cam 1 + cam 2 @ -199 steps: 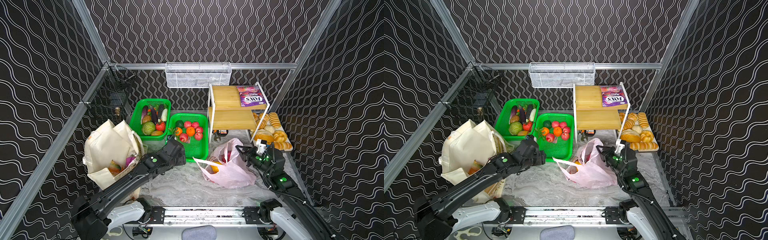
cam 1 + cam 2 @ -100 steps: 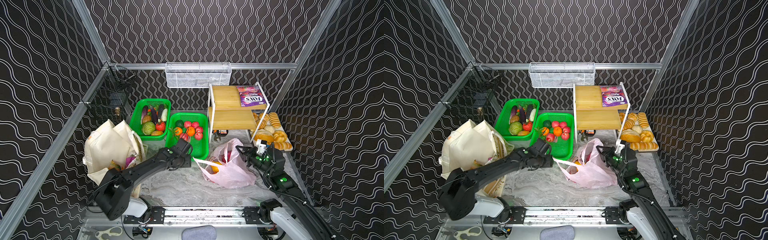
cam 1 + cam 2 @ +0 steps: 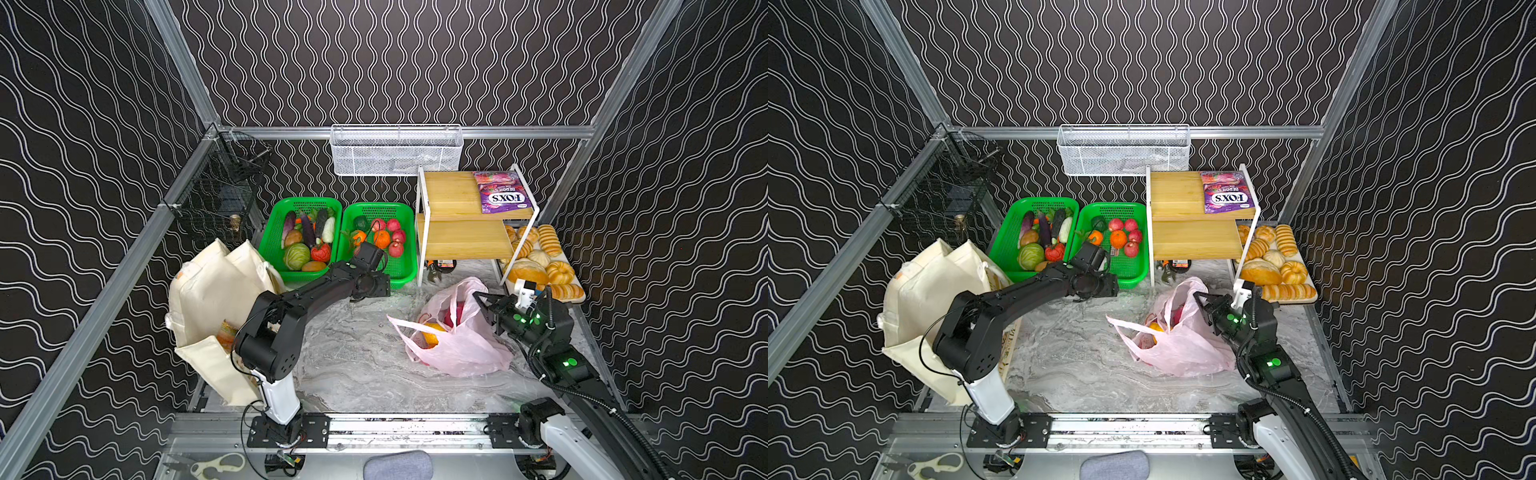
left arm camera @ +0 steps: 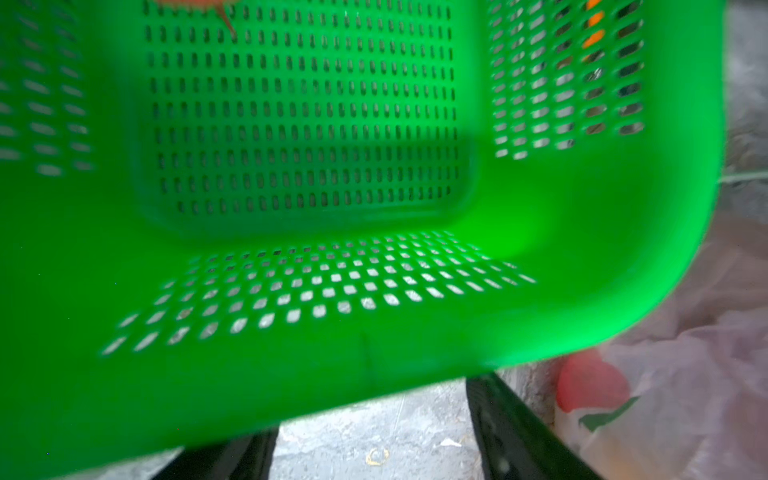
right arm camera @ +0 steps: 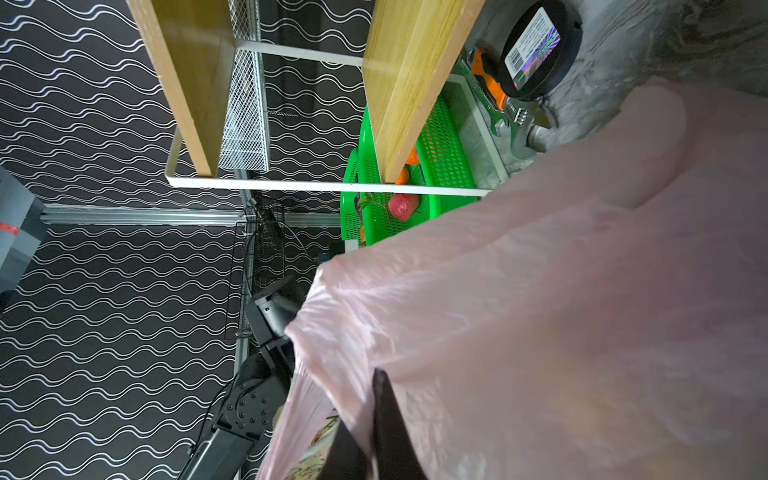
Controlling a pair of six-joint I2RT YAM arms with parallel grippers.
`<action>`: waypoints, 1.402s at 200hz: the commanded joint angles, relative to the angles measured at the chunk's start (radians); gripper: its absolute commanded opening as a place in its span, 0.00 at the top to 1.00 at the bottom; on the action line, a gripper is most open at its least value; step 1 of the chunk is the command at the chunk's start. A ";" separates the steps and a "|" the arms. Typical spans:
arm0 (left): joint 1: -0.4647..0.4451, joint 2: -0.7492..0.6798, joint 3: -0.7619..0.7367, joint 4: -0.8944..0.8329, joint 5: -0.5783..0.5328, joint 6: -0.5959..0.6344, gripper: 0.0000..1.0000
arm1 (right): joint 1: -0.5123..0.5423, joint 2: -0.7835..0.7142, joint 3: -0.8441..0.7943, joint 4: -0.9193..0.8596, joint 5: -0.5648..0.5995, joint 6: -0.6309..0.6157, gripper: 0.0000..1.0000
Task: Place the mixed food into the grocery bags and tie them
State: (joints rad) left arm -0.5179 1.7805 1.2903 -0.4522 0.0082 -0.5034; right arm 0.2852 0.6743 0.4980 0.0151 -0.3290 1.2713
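The pale-pink plastic bag lies on the marble table, holding an orange and something red. My right gripper is shut on the bag's upper edge, the film pinched between its black fingers. The cream canvas tote stands at the left with food inside. My left gripper hovers at the front rim of the green fruit basket, jaws open and empty. Red apples and an orange lie in that basket.
A second green basket holds vegetables. The wooden shelf rack carries a purple FOX'S packet. Bread rolls sit at the right. A white mesh basket hangs on the back wall, and tools lie under the rack.
My left arm has pushed the fruit basket back toward the wall, and its jaws stand wider apart. The right arm and pink bag have not moved.
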 commanded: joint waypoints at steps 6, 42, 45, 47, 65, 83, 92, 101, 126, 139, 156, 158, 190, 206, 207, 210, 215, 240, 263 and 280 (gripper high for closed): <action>-0.002 -0.103 0.016 -0.018 0.067 0.053 0.25 | -0.001 0.011 -0.001 0.017 -0.003 -0.002 0.92; -0.005 -0.390 -0.135 0.176 0.318 0.078 0.24 | -0.001 0.038 0.006 0.033 -0.016 -0.007 0.92; -0.004 -0.410 -0.143 0.191 0.354 0.083 0.24 | -0.001 0.039 0.007 0.035 -0.017 -0.007 0.92; -0.006 -0.423 -0.149 0.201 0.374 0.086 0.24 | -0.001 0.039 0.008 0.037 -0.018 -0.007 0.92; -0.039 -0.518 -0.186 0.254 0.506 0.093 0.23 | -0.001 0.045 0.014 0.038 -0.018 -0.007 0.92; -0.118 -0.570 -0.171 0.223 0.542 0.133 0.18 | -0.001 0.048 0.022 0.033 -0.013 -0.012 0.92; -0.166 -0.579 -0.151 0.198 0.549 0.158 0.15 | 0.000 0.050 0.028 0.030 -0.010 -0.016 0.92; -0.210 -0.581 -0.137 0.181 0.547 0.169 0.13 | -0.001 0.054 0.031 0.027 -0.009 -0.016 0.92; -0.317 -0.554 -0.102 0.166 0.547 0.187 0.10 | -0.001 0.060 0.028 0.037 -0.019 -0.009 0.92; -0.367 -0.529 -0.080 0.135 0.515 0.205 0.09 | -0.001 0.060 0.031 0.032 -0.023 -0.009 0.92; -0.417 -0.489 -0.058 0.108 0.459 0.220 0.09 | -0.001 0.056 0.034 0.024 -0.023 -0.009 0.92; -0.423 -0.483 -0.055 0.106 0.453 0.222 0.08 | -0.001 0.055 0.034 0.025 -0.023 -0.009 0.92; -0.486 -0.409 -0.008 0.105 0.354 0.220 0.10 | -0.001 0.039 0.032 0.011 -0.022 -0.009 0.92; -0.496 -0.378 0.010 0.112 0.293 0.205 0.15 | -0.001 0.028 0.025 0.009 -0.022 -0.005 0.92; -0.496 -0.378 0.012 0.112 0.292 0.206 0.15 | -0.001 0.028 0.025 0.009 -0.021 -0.004 0.92; -0.497 -0.372 0.015 0.114 0.287 0.206 0.16 | -0.001 0.026 0.024 0.009 -0.022 -0.004 0.92; -0.498 -0.365 0.021 0.115 0.271 0.204 0.20 | -0.001 0.023 0.022 0.009 -0.022 -0.003 0.92; -0.498 -0.338 0.053 0.098 0.211 0.203 0.53 | -0.001 0.009 0.018 0.003 -0.013 -0.009 0.92; -0.498 -0.342 0.070 0.073 0.215 0.210 0.84 | -0.001 0.005 0.019 0.004 -0.015 -0.014 0.92; -0.496 -0.371 0.073 0.054 0.182 0.205 1.00 | 0.000 0.007 0.030 -0.002 -0.019 -0.040 0.92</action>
State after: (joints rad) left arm -1.0157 1.4380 1.3491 -0.3698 0.2440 -0.3080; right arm 0.2848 0.6823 0.5171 0.0071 -0.3500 1.2633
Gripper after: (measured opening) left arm 0.044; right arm 0.083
